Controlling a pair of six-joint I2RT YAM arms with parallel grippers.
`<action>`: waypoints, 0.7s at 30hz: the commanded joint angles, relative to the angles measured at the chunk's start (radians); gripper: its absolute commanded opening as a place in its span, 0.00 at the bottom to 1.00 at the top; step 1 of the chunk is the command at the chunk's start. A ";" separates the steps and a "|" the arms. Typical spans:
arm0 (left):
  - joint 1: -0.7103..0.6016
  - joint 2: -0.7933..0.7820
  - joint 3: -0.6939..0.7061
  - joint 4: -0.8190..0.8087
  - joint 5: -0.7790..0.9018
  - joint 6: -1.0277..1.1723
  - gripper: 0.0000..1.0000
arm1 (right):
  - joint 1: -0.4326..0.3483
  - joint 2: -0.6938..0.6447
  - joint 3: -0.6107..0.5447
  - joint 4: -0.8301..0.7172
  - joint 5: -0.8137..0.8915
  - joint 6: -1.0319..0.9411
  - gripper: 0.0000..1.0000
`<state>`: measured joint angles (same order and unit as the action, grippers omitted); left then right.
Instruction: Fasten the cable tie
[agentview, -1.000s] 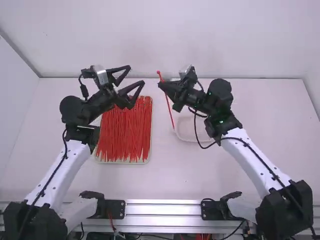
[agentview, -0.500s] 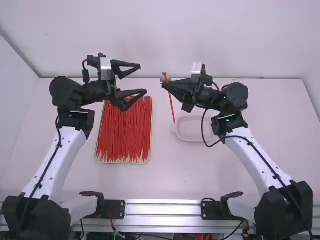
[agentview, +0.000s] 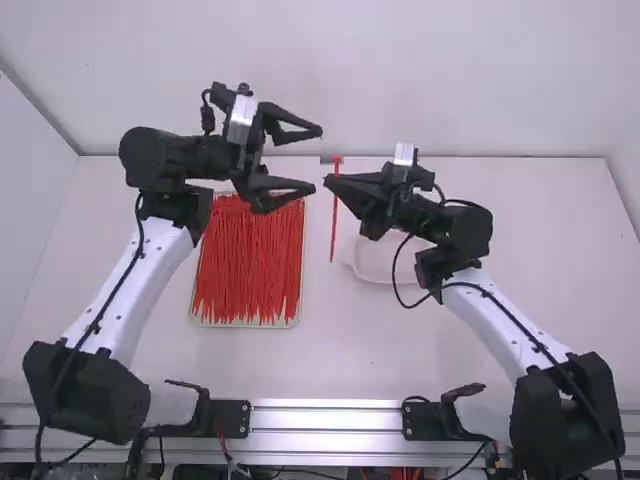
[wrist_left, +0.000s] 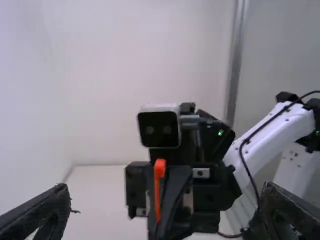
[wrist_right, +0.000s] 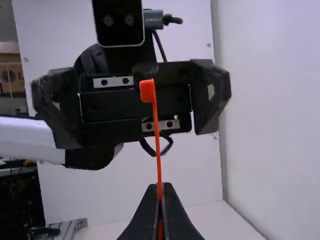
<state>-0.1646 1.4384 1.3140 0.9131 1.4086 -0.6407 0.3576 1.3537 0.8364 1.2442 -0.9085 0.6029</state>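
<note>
Your left pincer (agentview: 316, 158) is hovering above the far end of the tray (agentview: 245, 323), its 2 fingers spread wide and gripping nothing. That tray is carrying a thick heap of red ties (agentview: 250, 258). Just to the right, your right pincer (agentview: 329, 184) is facing the left one. It is pinching tight on 1 red cable tie (agentview: 332, 225), which is standing upright in the air, head uppermost, just in front of the spread fingers. A clear container (agentview: 372, 272) is sitting under the right arm. The white table (agentview: 560, 250) is running back to a plain pale wall (agentview: 450, 70).
</note>
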 joint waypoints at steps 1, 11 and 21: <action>-0.020 0.030 0.032 0.001 0.023 -0.018 0.93 | 0.016 0.004 -0.001 0.006 0.046 0.030 0.00; -0.032 0.053 0.034 0.001 0.006 -0.025 0.69 | 0.023 0.004 -0.001 0.005 0.044 0.056 0.00; -0.039 0.053 0.033 -0.067 -0.021 -0.004 0.35 | 0.030 0.004 -0.001 -0.050 0.039 0.048 0.00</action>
<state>-0.1967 1.4994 1.3239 0.8486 1.4021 -0.6624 0.3805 1.3540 0.8360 1.1877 -0.8719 0.6476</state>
